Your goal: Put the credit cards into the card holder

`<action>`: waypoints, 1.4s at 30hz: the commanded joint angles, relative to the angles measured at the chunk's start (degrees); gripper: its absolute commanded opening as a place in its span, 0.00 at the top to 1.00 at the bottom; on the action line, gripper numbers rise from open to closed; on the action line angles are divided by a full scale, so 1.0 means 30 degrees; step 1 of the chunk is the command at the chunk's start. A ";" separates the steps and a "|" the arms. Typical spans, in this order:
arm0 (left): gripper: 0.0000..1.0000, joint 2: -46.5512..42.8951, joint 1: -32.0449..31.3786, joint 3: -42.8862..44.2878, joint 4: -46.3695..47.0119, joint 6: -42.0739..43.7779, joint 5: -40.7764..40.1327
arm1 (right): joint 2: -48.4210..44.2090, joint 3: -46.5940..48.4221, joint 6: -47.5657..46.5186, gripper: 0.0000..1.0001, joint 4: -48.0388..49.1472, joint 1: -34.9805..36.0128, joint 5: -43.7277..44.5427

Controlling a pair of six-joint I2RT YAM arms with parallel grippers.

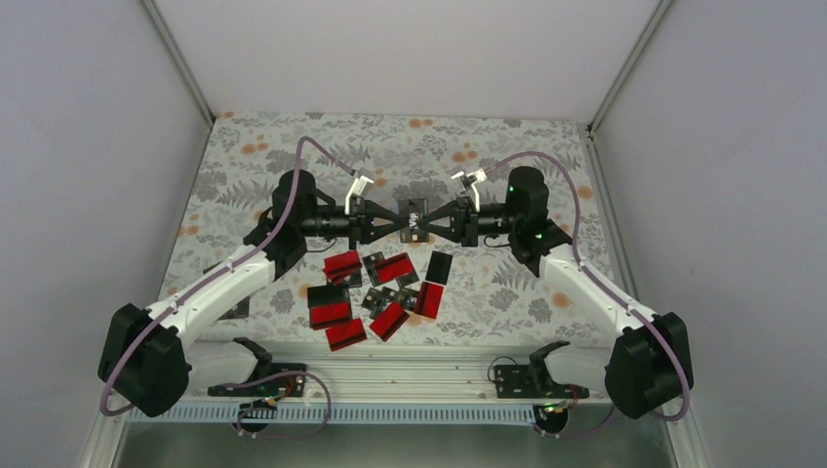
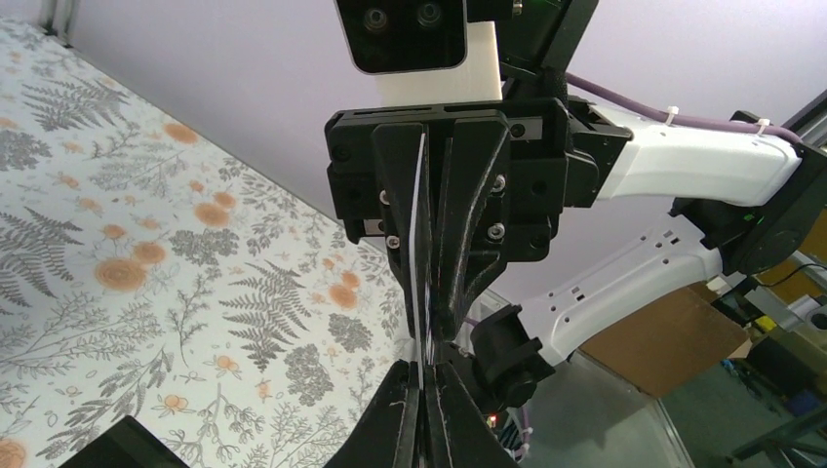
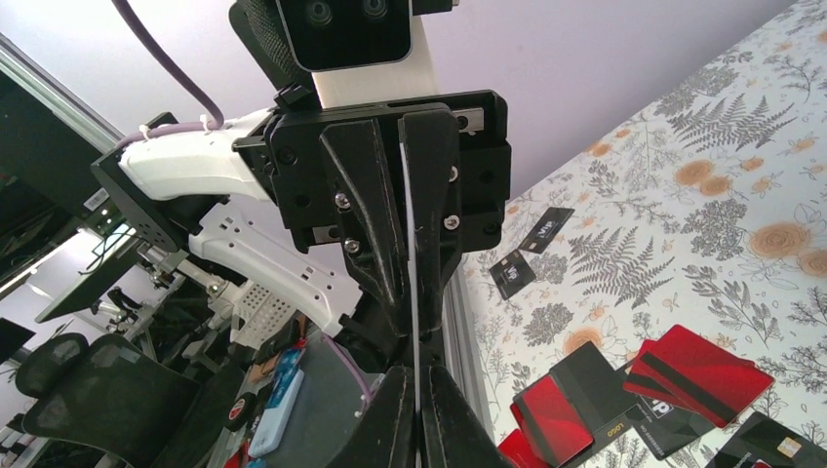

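My left claw [image 1: 400, 223] and right claw [image 1: 430, 222] were each clamped on opposite ends of one card [image 1: 414, 221], above the tabletop [image 1: 293, 156]. The other credit cards [image 1: 375, 292] lay beneath. Correct procedure: one grip was to be confirmed firm before the other released.

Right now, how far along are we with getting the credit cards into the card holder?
Done: nothing that I can see, and the card holder is not in view. In hand: one black card, pinched in mid-air by the left gripper and right gripper together. Left: the other credit cards, loose on the floral table.
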 commanded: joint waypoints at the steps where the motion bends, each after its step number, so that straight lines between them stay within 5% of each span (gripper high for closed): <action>1: 0.98 0.0019 -0.0157 -0.0527 0.0826 -0.0204 -0.0429 | -0.0046 0.0426 -0.0398 0.96 -0.0160 -0.0057 -0.0047; 5: 0.98 0.0187 -0.0161 -0.0855 0.0864 -0.0371 -0.0926 | 0.0099 0.0658 -0.1042 0.92 -0.1286 -0.0057 0.0346; 13: 0.98 0.0110 0.0027 -0.1055 0.0196 -0.0041 -0.1847 | 0.0419 0.1471 -0.2234 0.48 -0.3667 -0.0184 0.2201; 21: 0.98 0.0589 0.0539 -0.1197 -0.0874 0.0305 -0.3229 | 0.0187 0.1763 -0.2654 0.31 -0.5415 -0.1412 0.5199; 33: 0.98 0.2288 0.0695 -0.0566 -0.1378 0.0105 -0.5628 | 0.0059 0.1060 -0.1548 0.29 -0.5947 -0.2431 1.0977; 42: 0.98 0.5801 0.0693 0.1641 -0.1929 -0.1204 -0.7204 | 0.3058 0.2000 -0.1290 0.32 -0.5850 -0.2409 1.0738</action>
